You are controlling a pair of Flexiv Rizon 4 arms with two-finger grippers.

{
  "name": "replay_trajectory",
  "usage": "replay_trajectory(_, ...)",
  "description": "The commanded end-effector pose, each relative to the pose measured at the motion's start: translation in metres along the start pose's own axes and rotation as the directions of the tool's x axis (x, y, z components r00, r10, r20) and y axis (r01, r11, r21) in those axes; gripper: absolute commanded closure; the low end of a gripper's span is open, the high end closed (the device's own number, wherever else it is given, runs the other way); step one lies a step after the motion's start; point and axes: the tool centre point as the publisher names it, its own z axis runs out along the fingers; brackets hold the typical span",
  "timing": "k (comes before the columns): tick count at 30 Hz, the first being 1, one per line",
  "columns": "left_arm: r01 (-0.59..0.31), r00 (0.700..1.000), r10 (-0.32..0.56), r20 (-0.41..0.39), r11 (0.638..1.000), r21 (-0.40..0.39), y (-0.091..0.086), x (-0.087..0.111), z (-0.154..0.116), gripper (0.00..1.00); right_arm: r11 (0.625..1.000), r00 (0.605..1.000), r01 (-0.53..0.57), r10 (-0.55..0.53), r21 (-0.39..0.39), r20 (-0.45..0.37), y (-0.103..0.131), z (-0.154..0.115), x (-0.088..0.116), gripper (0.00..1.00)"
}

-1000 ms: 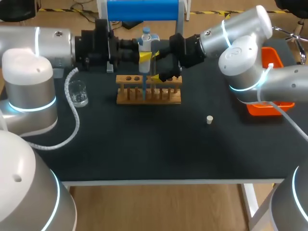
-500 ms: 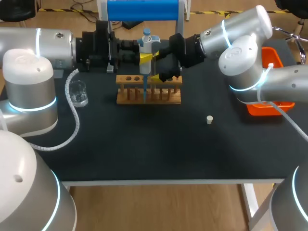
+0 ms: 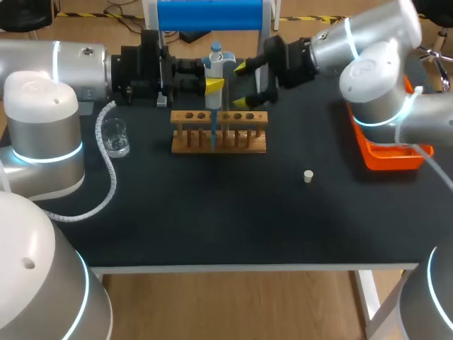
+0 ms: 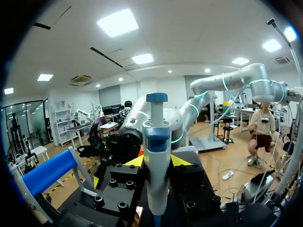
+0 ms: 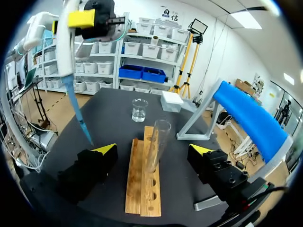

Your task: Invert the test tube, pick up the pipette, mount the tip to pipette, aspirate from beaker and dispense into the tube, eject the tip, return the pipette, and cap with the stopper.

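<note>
Blk tbl (image 3: pixel 212 212): rack (image 3: pixel 219 132), beaker (image 3: pixel 115 138), stopper (image 3: pixel 308 176)

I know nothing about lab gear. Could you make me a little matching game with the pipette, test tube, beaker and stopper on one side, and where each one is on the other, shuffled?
Things:
1 pipette
2 test tube
3 beaker
4 stopper

Places:
A alone on the table, apart from the rack
B standing in the wooden rack
C held between the fingers of the left gripper
D upright on the table, beyond one end of the rack

Pairs: 1-C; 2-B; 3-D; 4-A
</note>
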Motion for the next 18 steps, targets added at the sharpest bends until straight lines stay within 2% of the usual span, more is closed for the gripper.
replay_trajectory(1,-0.001,1.0,0.001,-0.001,1.0,0.002,0.0,-0.001,0.0,1.0,1.0,1.0,-0.007,0.007,-0.023,0.012,0.013,-0.042,0.011,0.0)
replay_trajectory(8,-0.001,1.0,0.001,-0.001,1.0,0.002,0.0,-0.001,0.0,1.0,0.993,1.0,-0.011,0.013,-0.118,0.016,0.03,-0.071,0.024,0.0)
replay_trajectory(11,-0.001,1.0,0.001,-0.001,1.0,0.002,0.0,-0.001,0.0,1.0,0.99,0.999,-0.047,0.044,-0.136,-0.022,0.034,-0.076,0.032,0.0)
replay_trajectory(18,-0.001,1.0,0.001,-0.001,1.0,0.002,0.0,-0.001,0.0,1.0,0.99,0.999,-0.047,0.044,-0.136,-0.022,0.034,-0.076,0.032,0.0)
